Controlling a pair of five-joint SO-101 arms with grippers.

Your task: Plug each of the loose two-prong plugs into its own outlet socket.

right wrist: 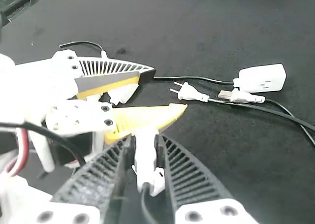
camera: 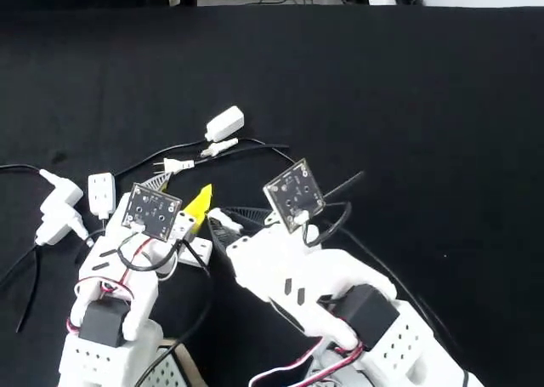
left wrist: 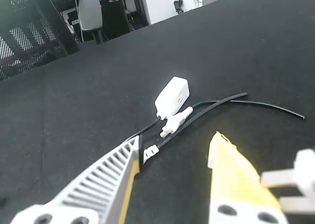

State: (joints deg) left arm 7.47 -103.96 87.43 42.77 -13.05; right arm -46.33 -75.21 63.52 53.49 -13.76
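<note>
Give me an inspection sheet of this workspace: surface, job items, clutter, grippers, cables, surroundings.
Surface: black table.
Job's things: white outlet block; two loose two-prong plugs lying unplugged near it; held white plug; second white socket by the left arm.
Clutter: white adapter at the table's left.
Grippers: left gripper open, holding nothing; right gripper shut on the held white plug.
Cables: black cable running past the outlet block.
Surroundings: chair beyond the table.
</note>
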